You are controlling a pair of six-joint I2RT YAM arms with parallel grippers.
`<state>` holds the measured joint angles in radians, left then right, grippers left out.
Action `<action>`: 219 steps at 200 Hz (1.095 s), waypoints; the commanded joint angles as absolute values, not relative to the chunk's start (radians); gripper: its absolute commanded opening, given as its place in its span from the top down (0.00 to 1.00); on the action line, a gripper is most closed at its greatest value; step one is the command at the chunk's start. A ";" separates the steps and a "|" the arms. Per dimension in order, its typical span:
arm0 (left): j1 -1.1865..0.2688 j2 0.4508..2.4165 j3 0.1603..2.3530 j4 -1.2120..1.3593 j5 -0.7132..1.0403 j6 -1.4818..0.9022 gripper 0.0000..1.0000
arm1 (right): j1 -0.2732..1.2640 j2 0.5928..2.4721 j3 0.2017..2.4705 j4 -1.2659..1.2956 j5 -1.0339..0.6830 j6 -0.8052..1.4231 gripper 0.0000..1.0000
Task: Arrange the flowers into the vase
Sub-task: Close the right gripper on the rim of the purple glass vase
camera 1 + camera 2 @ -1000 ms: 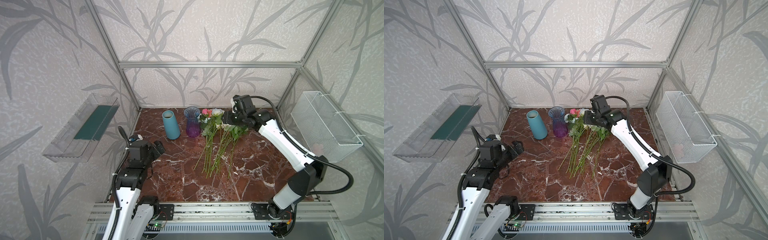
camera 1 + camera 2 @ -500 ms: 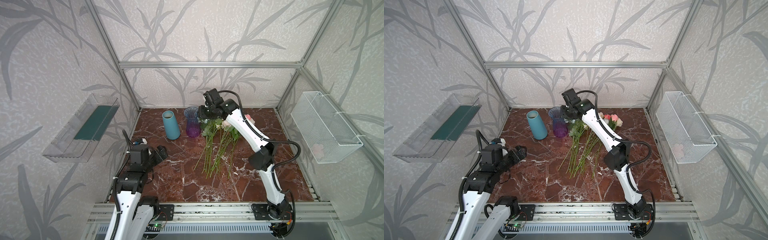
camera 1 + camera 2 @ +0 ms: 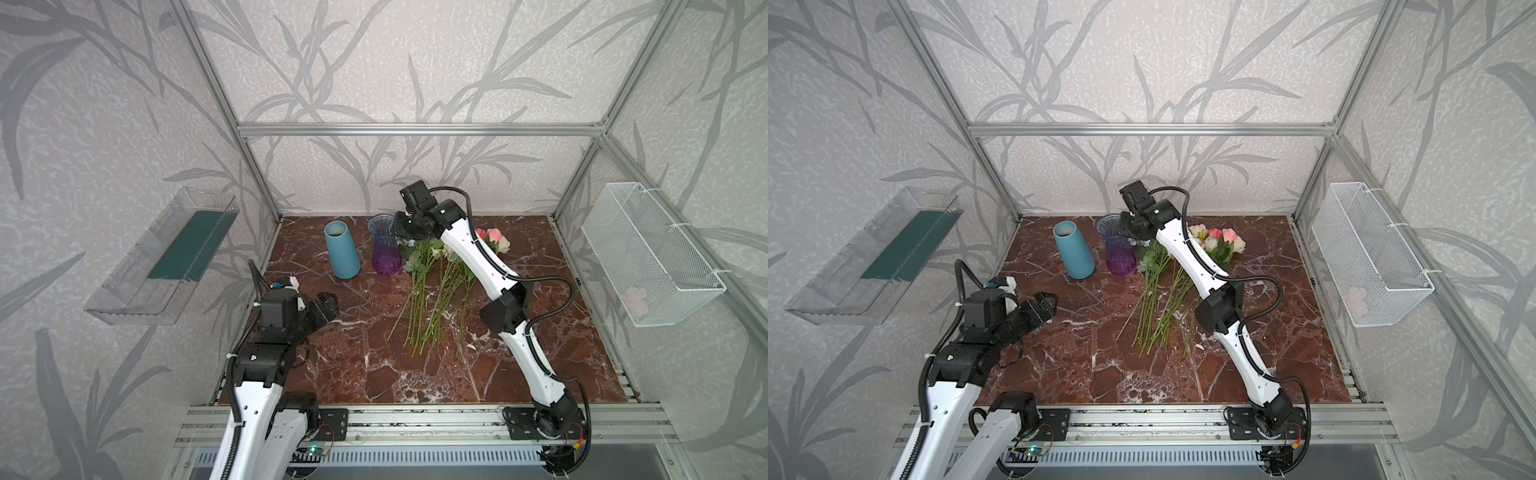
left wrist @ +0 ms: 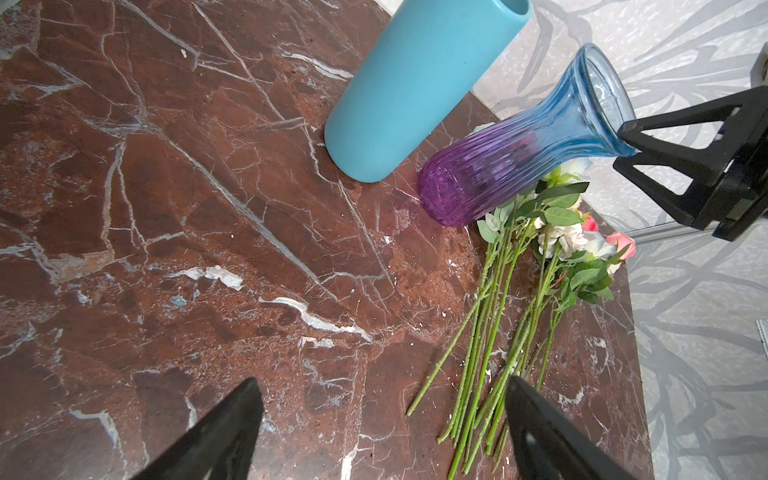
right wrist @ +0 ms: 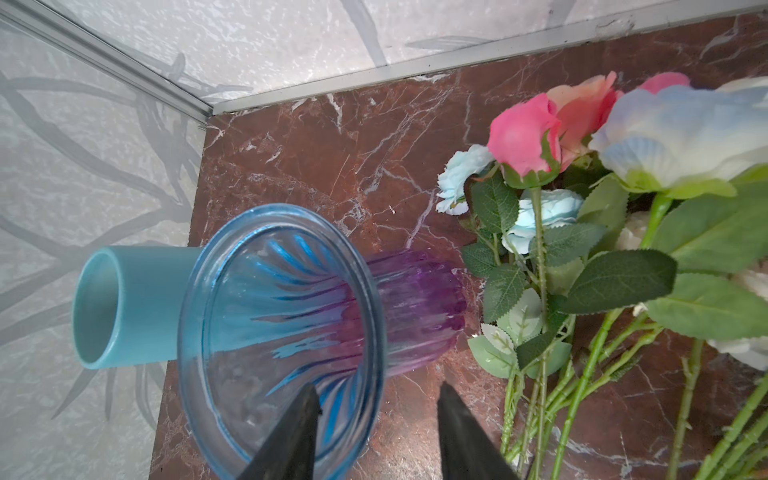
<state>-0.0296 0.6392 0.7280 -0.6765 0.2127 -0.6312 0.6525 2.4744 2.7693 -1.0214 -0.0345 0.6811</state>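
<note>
1. Tracing the edges, we find the marble desk [image 3: 365,357] closed in by papered walls and aluminium posts at 9, 12 and 3 o'clock. From 4 round to 8 o'clock its front lies bare.
2. We count two vases, both upright by the 12 o'clock edge. A teal vase [image 3: 341,253] stands at 11, and a ribbed glass vase [image 3: 386,255] stands just beside it, not touching.
3. The flowers [image 3: 432,291] lie flat in one loose bunch. The stem ends are at the centre and the blooms fan toward 1 o'clock, just beside the glass vase. The stems overlap too much for us to count; the blooms are pink, coral, cream and pale blue.
4. Both vases are empty. A wire basket [image 3: 648,257] on the 3 o'clock wall holds a pale pink thing [image 3: 636,297] we cannot identify. A clear tray [image 3: 166,257] on the 9 o'clock wall carries a dark green sheet [image 3: 187,245].
5. The right tool [image 5: 376,388] straddles the glass vase's rim, one finger inside and one outside, with a gap showing, so it is not pinching. The left tool [image 4: 383,381] hangs over bare desk at 8 o'clock, spread wide and holding nothing.
</note>
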 commanded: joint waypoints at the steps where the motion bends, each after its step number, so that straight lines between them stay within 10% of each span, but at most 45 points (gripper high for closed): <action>1: -0.028 0.645 0.713 -0.671 0.223 -0.634 0.08 | 0.642 2.502 2.801 -1.013 -0.057 0.703 0.54; 219: -0.028 0.624 0.700 -0.666 0.190 -0.630 0.08 | 0.623 2.477 2.750 -1.001 -0.071 0.721 0.78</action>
